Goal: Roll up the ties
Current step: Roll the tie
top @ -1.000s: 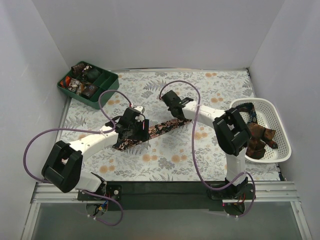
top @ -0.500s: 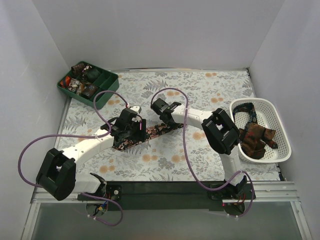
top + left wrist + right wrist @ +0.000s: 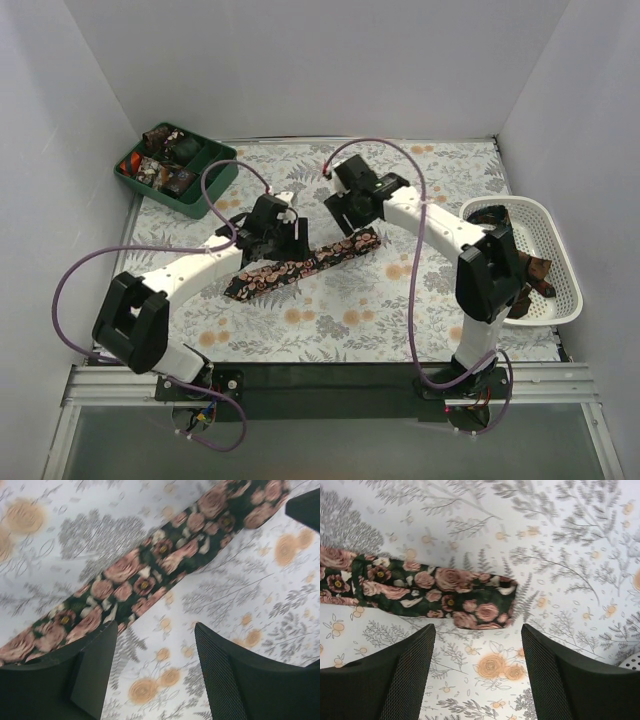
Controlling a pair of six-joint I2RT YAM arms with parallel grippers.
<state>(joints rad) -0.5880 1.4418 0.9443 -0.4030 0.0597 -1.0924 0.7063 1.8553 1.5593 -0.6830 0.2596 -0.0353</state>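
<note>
Tablecloth printed with grey ferns and orange flowers [image 3: 330, 320] covers the work surface in front of you. Across its middle lies a long narrow black fabric tie with pink roses [image 3: 305, 265], flat and unrolled. It runs diagonally from a wider end on your near left to a blunt end farther off on the right. Level with it at the right edge stands the white plastic lattice basket [image 3: 565, 300]. It holds a loose brown patterned tie [image 3: 538, 268] that your right arm partly hides. A little farther back, your left gripper [image 3: 155, 630] is over the flat tie's middle stretch, its black fingers spread well apart. Only cloth shows between them, and the tie crosses just beyond the tips and passes behind one finger. Your right gripper [image 3: 477, 630] is by the tie's blunt end, just as wide and holding nothing, with that end lying just past its fingertips. In the far left corner sits the dark green divided plastic tray [image 3: 215, 175]. It holds small rolled ties [image 3: 160, 172], too small to count.
</note>
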